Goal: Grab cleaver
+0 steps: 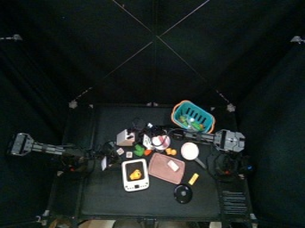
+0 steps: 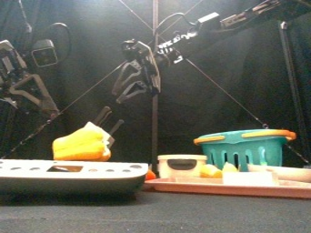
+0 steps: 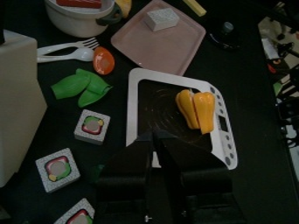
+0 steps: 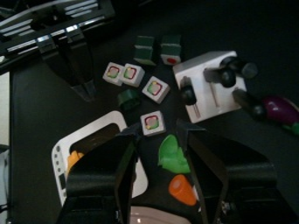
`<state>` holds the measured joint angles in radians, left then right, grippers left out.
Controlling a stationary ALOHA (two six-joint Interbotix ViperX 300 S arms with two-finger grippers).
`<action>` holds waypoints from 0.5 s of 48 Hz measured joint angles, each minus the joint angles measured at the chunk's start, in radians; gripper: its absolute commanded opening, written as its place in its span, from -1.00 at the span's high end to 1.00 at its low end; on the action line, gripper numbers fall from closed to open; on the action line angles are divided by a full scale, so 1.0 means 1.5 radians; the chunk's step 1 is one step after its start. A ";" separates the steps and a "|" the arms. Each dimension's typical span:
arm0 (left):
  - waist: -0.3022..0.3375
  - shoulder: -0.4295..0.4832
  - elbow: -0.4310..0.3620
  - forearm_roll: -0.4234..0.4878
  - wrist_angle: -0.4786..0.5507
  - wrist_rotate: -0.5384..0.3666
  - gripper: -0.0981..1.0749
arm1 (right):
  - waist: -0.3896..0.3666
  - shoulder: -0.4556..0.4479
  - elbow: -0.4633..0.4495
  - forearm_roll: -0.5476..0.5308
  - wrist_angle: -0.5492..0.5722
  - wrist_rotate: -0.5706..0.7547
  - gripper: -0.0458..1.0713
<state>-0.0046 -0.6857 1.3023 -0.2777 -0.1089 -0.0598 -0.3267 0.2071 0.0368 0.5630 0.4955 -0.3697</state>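
Over the black counter [image 1: 107, 200] the right gripper [image 4: 163, 140] hangs with its fingers spread wide and released, nothing between them. It looks down on the white knife block with black handles [image 4: 216, 83]. No cleaver blade shows anywhere; it is probably one of those handles, slotted in the block on the counter's left-middle. I can't tell which. The wide spread likely suits closing around a handle from above.

The left gripper [image 3: 155, 150] rests low at the left side, fingers half parted and empty, facing the white flat kitchen scale [image 3: 222, 131]. A yellow plastic bell pepper [image 3: 194, 110] lies on the scale's dark plate.

Containers:
- The pink rectangular tray [image 3: 140, 48] carries a small white cube [image 3: 160, 17]; the front view shows more yellow and white bits behind it, not identifiable.
- The teal slotted plastic basket [image 2: 249, 146] stands at the back right, green and yellow items inside.
- The knife block holds several black handles.

Loose items beside the block:
- square sushi-roll toys [image 4: 156, 87]
- a green pepper toy [image 3: 79, 87]
- a white plastic fork [image 3: 65, 52]

The crowding around the block could get in the way of the fingers.
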 measured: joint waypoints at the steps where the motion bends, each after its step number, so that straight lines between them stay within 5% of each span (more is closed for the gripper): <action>1: 0.000 0.000 0.000 0.001 0.000 0.001 -0.06 | 0.000 0.002 0.000 0.003 -0.006 -0.017 -0.46; 10: 0.000 0.000 0.006 0.000 0.000 0.000 -0.06 | -0.003 0.011 0.016 -0.005 -0.078 -0.116 -0.46; 24: 0.001 0.000 0.007 -0.008 0.000 0.000 -0.06 | 0.032 0.012 0.064 -0.090 -0.195 -0.130 -0.46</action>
<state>-0.0031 -0.6857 1.3131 -0.2899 -0.1089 -0.0598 -0.2792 0.2255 0.1335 0.4280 0.2025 -0.5645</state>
